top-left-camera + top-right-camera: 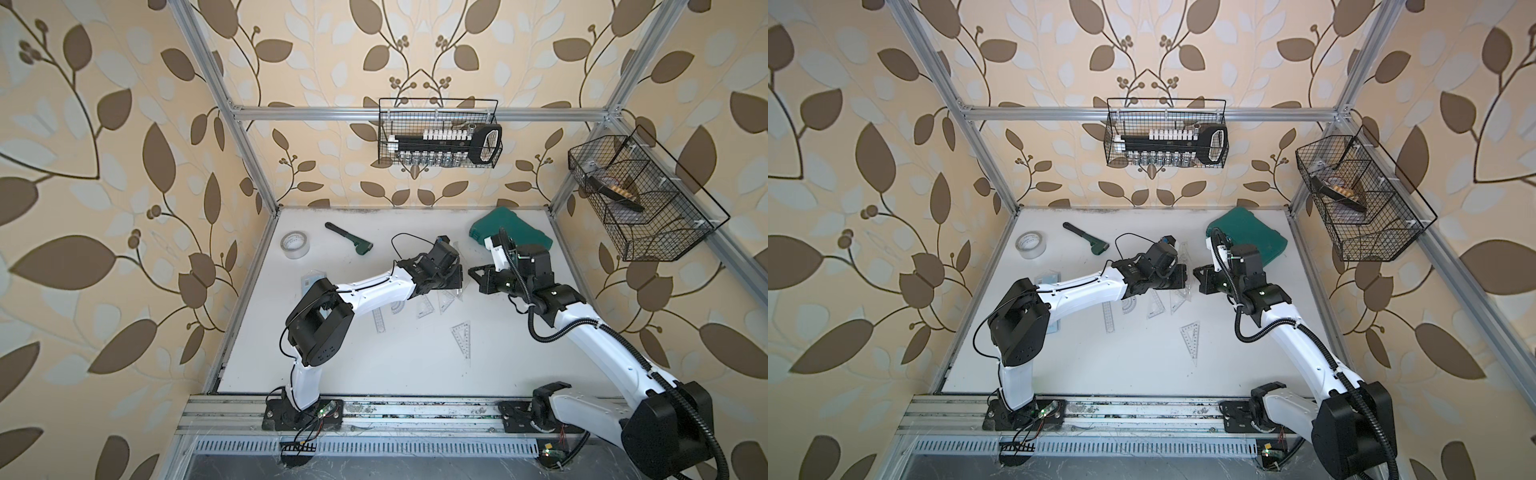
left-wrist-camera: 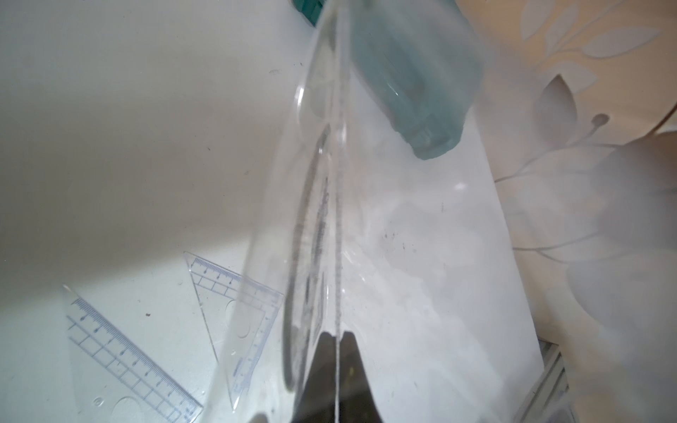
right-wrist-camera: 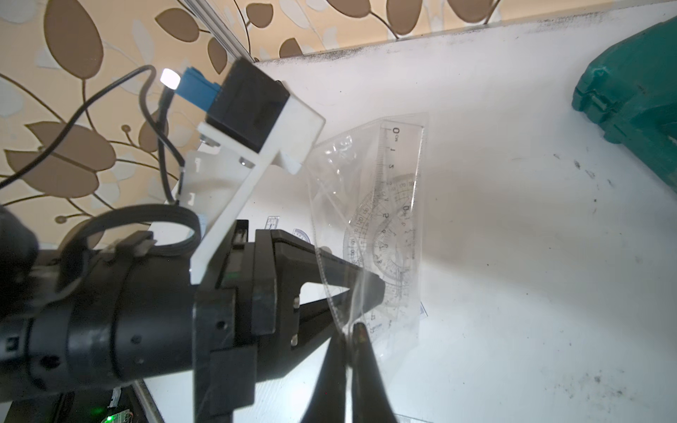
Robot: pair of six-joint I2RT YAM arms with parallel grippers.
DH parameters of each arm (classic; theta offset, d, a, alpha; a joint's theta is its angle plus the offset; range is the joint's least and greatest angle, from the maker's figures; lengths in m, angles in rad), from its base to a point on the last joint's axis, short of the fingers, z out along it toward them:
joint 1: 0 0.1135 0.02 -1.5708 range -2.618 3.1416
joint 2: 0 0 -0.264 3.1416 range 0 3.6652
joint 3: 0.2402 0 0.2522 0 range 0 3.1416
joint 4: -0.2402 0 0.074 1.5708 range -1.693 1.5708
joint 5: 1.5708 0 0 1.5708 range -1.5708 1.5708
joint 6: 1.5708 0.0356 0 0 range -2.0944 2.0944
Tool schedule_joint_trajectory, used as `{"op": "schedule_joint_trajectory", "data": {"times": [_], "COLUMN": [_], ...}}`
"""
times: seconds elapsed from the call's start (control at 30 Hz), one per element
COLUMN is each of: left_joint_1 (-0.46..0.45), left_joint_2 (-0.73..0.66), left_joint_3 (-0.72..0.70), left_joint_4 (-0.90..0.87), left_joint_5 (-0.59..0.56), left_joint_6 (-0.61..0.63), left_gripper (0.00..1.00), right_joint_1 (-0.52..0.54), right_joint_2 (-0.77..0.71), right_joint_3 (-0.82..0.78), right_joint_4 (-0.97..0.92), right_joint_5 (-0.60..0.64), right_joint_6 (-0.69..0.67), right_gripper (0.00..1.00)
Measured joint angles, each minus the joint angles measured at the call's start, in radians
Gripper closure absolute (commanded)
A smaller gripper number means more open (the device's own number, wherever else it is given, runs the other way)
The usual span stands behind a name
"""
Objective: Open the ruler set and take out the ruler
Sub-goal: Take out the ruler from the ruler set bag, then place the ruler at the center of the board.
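The ruler set (image 3: 381, 219) is a clear plastic bag held up above the white table, between the two arms. Inside it I see a straight ruler (image 3: 401, 154) and a protractor (image 3: 384, 238). My right gripper (image 3: 350, 329) is shut on the upper edge of the bag. My left gripper (image 2: 336, 335) is shut on the bag's edge just beside it, and the film (image 2: 329, 183) runs away from its tips. In both top views the two grippers (image 1: 459, 277) (image 1: 473, 272) nearly meet at mid-table.
Several loose clear rulers and set squares (image 1: 426, 307) lie on the table (image 1: 415, 374) below the arms, one set square (image 1: 463, 336) nearer the front. A tape roll (image 1: 295, 245), a green wrench (image 1: 349, 237) and a green case (image 1: 515, 230) sit at the back. Wire baskets (image 1: 440, 133) (image 1: 640, 199) hang on the walls.
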Motion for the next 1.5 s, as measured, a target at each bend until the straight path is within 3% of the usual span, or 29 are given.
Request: {"op": "schedule_joint_trajectory", "data": {"times": [0.43,0.83,1.1,1.5], "left_joint_1": [0.019,0.019,0.019,0.019], "left_joint_2": [-0.072,-0.256,-0.379,-0.436], "left_joint_3": [0.000,-0.190,-0.312,-0.326], "left_joint_4": [-0.005,-0.011,-0.058,-0.095], "left_joint_5": [0.133,0.232,0.239,0.255], "left_joint_6": [-0.023,-0.032,-0.042,-0.034], "left_gripper": [1.00,1.00,1.00,1.00], "right_joint_1": [0.001,0.001,0.001,0.001], "right_joint_2": [0.023,0.036,0.061,0.063], "right_joint_3": [-0.004,0.031,0.080,0.107], "right_joint_4": [0.013,0.024,0.035,0.026], "right_joint_5": [0.071,0.156,0.169,0.169], "right_joint_6": [0.008,0.068,0.111,0.125], "right_gripper": [1.00,1.00,1.00,1.00]}}
